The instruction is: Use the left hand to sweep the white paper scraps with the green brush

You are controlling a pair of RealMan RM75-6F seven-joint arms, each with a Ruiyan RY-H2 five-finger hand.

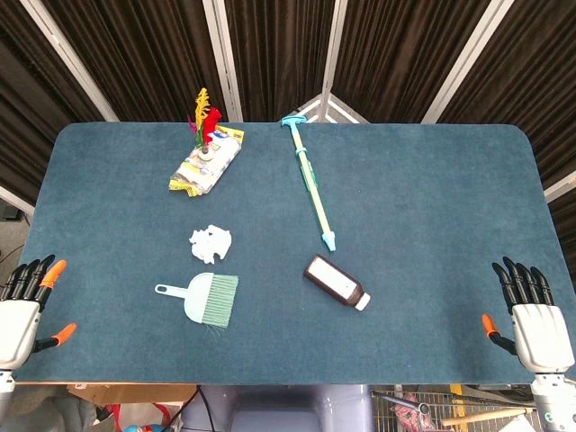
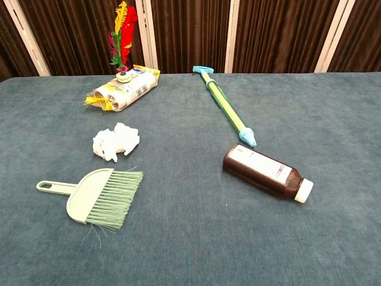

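Blue felt table [image 1: 432, 207], dark curtains behind. Left hand [image 1: 20, 310] & right hand [image 1: 533, 319] spread wide, holding nothing. Green brush [image 1: 205, 298] well right of left fingers; paper scraps [image 1: 211, 242] just beyond it.

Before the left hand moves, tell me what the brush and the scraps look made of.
Green brush: likely plastic, given its smooth, uniform pale-green handle and back; the fine, splayed bristles look synthetic. White paper scraps: crumpled paper or tissue, matte with soft creases.

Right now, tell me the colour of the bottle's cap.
White, on the brown bottle; the chest view shows the cap best.
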